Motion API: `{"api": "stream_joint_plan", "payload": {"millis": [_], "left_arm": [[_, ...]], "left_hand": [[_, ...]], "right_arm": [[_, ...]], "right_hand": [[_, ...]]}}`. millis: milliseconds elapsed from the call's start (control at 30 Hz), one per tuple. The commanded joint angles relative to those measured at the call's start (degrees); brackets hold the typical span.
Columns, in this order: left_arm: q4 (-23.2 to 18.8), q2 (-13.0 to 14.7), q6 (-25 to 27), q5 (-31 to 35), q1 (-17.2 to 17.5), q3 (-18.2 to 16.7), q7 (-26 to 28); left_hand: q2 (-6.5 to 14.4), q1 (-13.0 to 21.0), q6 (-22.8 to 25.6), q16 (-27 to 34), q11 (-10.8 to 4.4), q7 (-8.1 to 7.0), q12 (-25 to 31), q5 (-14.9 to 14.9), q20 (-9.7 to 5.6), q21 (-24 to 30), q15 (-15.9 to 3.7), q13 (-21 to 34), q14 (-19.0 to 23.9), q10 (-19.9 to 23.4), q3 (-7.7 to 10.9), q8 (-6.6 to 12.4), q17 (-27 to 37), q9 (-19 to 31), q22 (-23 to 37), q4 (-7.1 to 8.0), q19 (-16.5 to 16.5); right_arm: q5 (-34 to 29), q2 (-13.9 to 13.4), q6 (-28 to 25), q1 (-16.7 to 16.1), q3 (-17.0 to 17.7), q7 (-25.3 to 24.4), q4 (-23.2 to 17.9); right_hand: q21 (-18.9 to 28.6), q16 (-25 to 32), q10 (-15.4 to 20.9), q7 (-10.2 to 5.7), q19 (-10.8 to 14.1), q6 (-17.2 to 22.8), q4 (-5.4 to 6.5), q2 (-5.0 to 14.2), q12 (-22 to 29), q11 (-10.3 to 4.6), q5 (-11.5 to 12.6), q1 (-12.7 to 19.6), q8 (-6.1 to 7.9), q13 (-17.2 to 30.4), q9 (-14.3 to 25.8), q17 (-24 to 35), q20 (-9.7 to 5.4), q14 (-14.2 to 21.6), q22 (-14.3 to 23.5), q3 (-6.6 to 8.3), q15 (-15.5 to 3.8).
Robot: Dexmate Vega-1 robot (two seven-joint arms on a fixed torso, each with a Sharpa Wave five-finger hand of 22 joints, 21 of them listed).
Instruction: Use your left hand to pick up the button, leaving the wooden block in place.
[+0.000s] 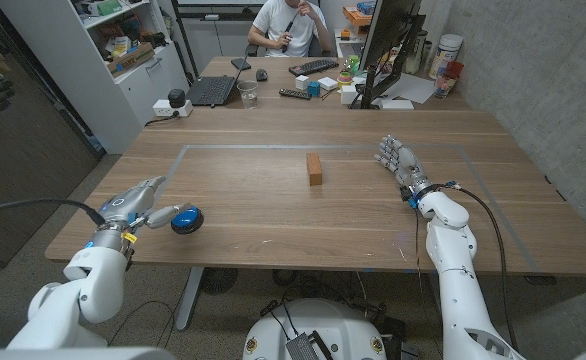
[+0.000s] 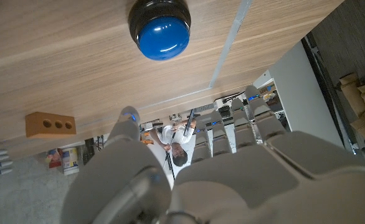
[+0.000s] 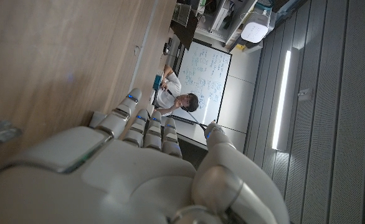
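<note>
The button (image 1: 186, 219), blue-capped on a dark base, sits near the counter's (image 1: 273, 230) front left edge. The left hand (image 1: 135, 201) is just beside it on the robot's left, thumb extended toward it; the head view shows one fingertip at or very near the button's side, though contact cannot be confirmed. The hand holds nothing and its fingers are apart. In the left wrist view the button (image 2: 159, 28) lies to the thumb's side of the fingertips (image 2: 128, 116), with bare wood between.

The button is round, so no long axis governs the approach. The left hand is far the nearer; the right hand (image 1: 399, 164) stands well apart on the counter's right side, fingers spread, gripping nothing.

The wooden block (image 1: 315, 168) lies on its long side near the counter's middle, well apart from the button and beyond it. Judgement: nothing obstructs the short reach, and the block is not at risk unless the hand overshoots considerably. A person sits at a desk behind the counter.
</note>
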Motion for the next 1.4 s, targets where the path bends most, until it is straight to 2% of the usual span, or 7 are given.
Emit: {"api": "stream_joint_plan", "payload": {"millis": [33, 233, 467, 700, 1000, 1167, 1400], "left_arm": [[-1.03, 10.74, 1.25, 4.29, -1.89, -2.44, -17.49], [1.02, 13.28, -1.84, 5.94, -2.60, -2.80, -15.99], [1.59, 19.45, -4.91, 6.93, -5.45, -2.53, -23.09], [2.01, 20.97, -8.15, 4.86, -7.38, -2.79, -24.37], [-0.38, 25.72, -4.34, 7.49, -10.28, 0.19, -39.53], [-0.71, 23.13, -7.56, 6.46, -5.72, -4.53, -35.94], [-1.19, 19.12, -8.08, 7.64, -2.60, -7.08, -32.79]], "left_hand": [[-0.20, 1.58, -0.02, -0.38, -0.69, -1.19, -0.39, 0.38, 0.09, -0.13, -0.56, 0.28, -0.64, -0.77, 0.11, 0.38, 0.18, 0.30, 0.02, -0.53, 0.46], [-0.42, 3.88, 0.67, 0.07, -1.65, -2.22, -0.09, 0.99, -0.02, 0.14, -2.08, 0.47, 0.46, -0.29, 0.17, 0.82, 0.15, 0.33, 0.06, -0.57, 1.72], [-0.79, 6.28, -0.65, -0.28, -2.12, -2.87, -0.25, 1.69, 0.03, 0.38, -2.49, 0.67, -0.31, -0.92, 0.00, 0.40, 0.10, 0.37, 0.03, -0.49, 3.20], [-1.82, 7.18, -2.31, -0.19, -2.11, -2.51, -0.51, 2.19, -0.03, 0.55, -2.77, 0.86, -0.15, -1.83, -0.79, -0.08, 0.08, 0.40, -0.01, -0.20, 4.44], [-3.66, 8.80, -6.64, -0.88, -1.27, -1.95, -1.32, 3.24, 0.02, 1.10, -1.62, 1.30, -2.35, -4.60, -2.83, -0.78, 0.10, 0.44, -0.10, 0.13, 7.89], [-3.75, 8.97, -6.40, -0.71, -1.51, -2.49, -1.31, 3.34, 0.00, 1.19, -1.77, 1.40, -2.16, -4.78, -3.25, -0.46, 0.11, 0.44, -0.11, 0.27, 8.57], [-3.70, 8.91, -5.62, -0.61, -1.70, -2.78, -1.11, 3.37, 0.02, 1.24, -2.13, 1.51, -2.11, -4.53, -3.76, -0.03, 0.13, 0.45, -0.13, 0.53, 9.27]], "right_arm": [[-0.09, 0.66, -0.94, -0.32, -0.13, -0.59, -0.89], [-0.85, 1.00, -0.89, -0.20, -0.59, -1.39, -0.93], [-1.37, 1.35, -1.50, 0.00, -0.92, -1.99, -1.98], [-1.82, 1.96, -1.98, -0.20, -1.07, -2.87, -2.71], [-2.23, 2.55, -2.71, -0.66, -0.94, -3.82, -4.65], [-2.46, 2.76, -3.32, -0.98, -0.94, -4.03, -5.23], [-2.87, 2.87, -3.45, -1.14, -1.17, -4.13, -4.94]], "right_hand": [[0.35, 0.13, 0.27, -0.36, 0.10, 0.10, 0.29, -0.32, 0.22, -0.38, 0.40, 0.17, 0.34, 0.24, 0.23, 0.26, 0.42, 0.36, 0.12, 0.01, 0.23], [0.39, 0.10, 0.23, -0.44, 0.23, 0.21, 0.32, -0.41, 0.20, -0.46, 0.40, 0.12, 0.37, 0.24, 0.23, 0.25, 0.63, 0.35, 0.12, 0.00, 0.35], [0.40, 0.08, 0.30, -0.44, 0.27, 0.21, 0.33, -0.47, 0.23, -0.42, 0.40, 0.09, 0.36, 0.24, 0.23, 0.24, 0.71, 0.38, 0.12, 0.00, 0.35], [0.40, 0.06, 0.30, -0.35, 0.32, 0.21, 0.38, -0.55, 0.23, -0.41, 0.40, 0.00, 0.36, 0.24, 0.24, 0.24, 0.75, 0.39, 0.12, -0.03, 0.41], [0.38, 0.06, 0.48, -0.46, 0.32, 0.41, 0.37, -0.64, 0.30, -0.48, 0.41, -0.02, 0.42, 0.25, 0.24, 0.21, 1.19, 0.49, 0.12, -0.02, 0.44], [0.38, 0.03, 0.49, -0.47, 0.33, 0.46, 0.34, -0.68, 0.30, -0.39, 0.42, 0.00, 0.43, 0.25, 0.24, 0.18, 1.29, 0.49, 0.13, -0.01, 0.48], [0.36, 0.02, 0.47, -0.55, 0.32, 0.50, 0.33, -0.69, 0.29, -0.43, 0.43, 0.01, 0.43, 0.25, 0.24, 0.17, 1.34, 0.50, 0.13, 0.01, 0.52]]}}
